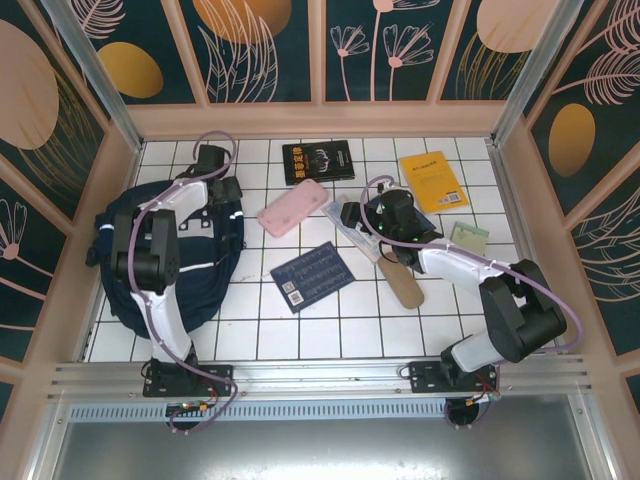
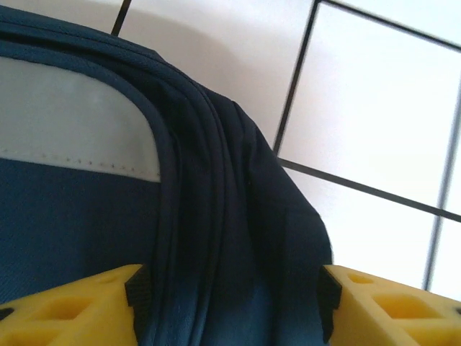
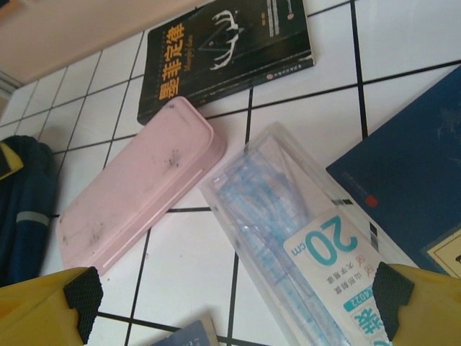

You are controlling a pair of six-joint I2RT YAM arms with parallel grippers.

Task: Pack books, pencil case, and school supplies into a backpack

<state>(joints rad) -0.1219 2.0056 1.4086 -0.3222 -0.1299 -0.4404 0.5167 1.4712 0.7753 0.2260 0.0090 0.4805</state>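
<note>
The navy backpack (image 1: 165, 265) lies at the left. My left gripper (image 1: 228, 195) sits at its upper right edge, open, with a fold of backpack fabric (image 2: 230, 238) between the yellow fingers (image 2: 72, 306). My right gripper (image 3: 238, 313) hovers open over the white-and-blue packet (image 3: 302, 245), which also shows in the top view as a packet (image 1: 358, 238). The pink pencil case (image 1: 293, 207) lies just left of the packet. Around them lie the black book (image 1: 317, 162), the yellow book (image 1: 432, 180), the grid-patterned navy book (image 1: 312, 277) and a plain navy book (image 3: 410, 166). A pale green piece (image 1: 468, 237) rests at the right.
A tan oblong object (image 1: 403, 283) lies beside the right forearm. Wooden walls close the white tiled table (image 1: 330, 325) at the back and sides. The backpack's dangling strap (image 1: 92, 255) reaches the left wall.
</note>
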